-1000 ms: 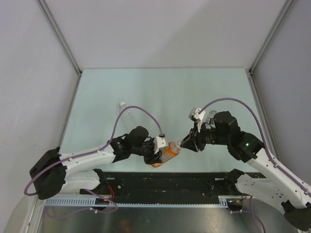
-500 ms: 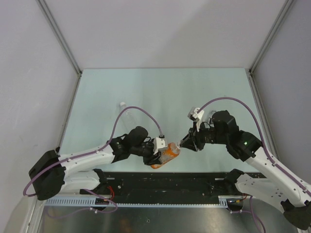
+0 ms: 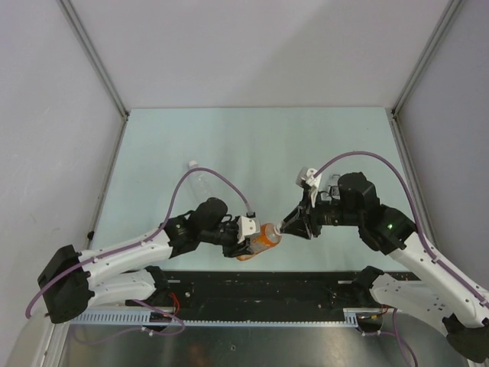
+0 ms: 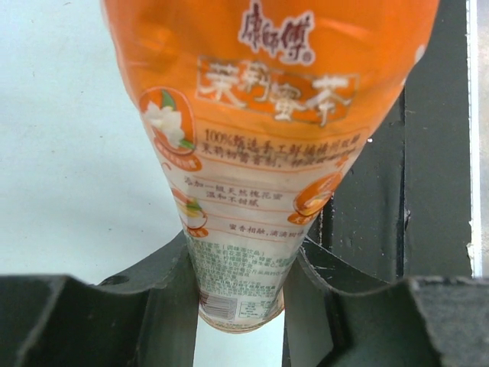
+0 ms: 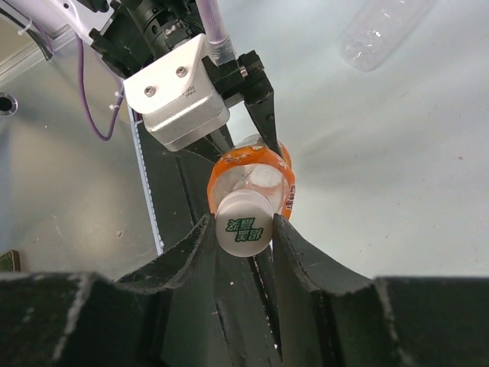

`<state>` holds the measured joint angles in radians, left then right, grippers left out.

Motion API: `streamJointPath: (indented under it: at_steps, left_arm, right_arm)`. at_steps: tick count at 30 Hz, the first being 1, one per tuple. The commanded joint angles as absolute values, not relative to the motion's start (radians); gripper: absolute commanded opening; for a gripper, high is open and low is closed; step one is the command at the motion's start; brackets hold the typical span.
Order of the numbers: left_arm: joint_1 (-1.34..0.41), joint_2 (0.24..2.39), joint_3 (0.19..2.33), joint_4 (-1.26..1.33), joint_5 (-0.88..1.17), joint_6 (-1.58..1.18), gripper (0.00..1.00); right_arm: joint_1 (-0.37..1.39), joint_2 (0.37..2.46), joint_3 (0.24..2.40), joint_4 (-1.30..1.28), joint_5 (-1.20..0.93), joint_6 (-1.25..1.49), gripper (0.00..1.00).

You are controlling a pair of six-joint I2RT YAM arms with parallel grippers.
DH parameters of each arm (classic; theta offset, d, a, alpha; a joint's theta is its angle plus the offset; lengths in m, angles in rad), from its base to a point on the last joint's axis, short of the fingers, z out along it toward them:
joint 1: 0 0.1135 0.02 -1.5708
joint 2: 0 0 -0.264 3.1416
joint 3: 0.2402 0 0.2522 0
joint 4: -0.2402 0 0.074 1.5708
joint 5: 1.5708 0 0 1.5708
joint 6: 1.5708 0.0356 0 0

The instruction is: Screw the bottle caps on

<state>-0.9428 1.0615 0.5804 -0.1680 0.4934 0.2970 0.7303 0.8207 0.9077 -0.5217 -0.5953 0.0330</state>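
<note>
While a plain clear plastic bottle lies on its side at left on the smooth pale-green table, the left gripper clamps its angular black fingers, partway closed, around the lower body of an orange-tinted plastic bottle with a glossy printed label. It is held tilted over the table's near edge. On its neck sits a small round white plastic cap, pinched by the right gripper, whose matte black jaws are closed partway around it.
</note>
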Motion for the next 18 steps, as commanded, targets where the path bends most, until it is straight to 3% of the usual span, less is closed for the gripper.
streamJointPath:
  at_steps: [1,7,18]
  left_arm:
    - [-0.945,1.009,0.693,-0.028,0.482,0.321,0.0]
    - [-0.945,1.012,0.725,-0.028,0.429,0.298,0.0]
    - [-0.945,1.014,0.738,-0.026,0.599,0.231,0.0]
  right_arm:
    - [0.753,0.831,0.919,-0.572,-0.562,0.041,0.12]
    - [0.809,0.844,0.919,-0.585,-0.53,-0.015,0.09]
    - [0.96,0.834,0.919,-0.599,-0.465,-0.182,0.0]
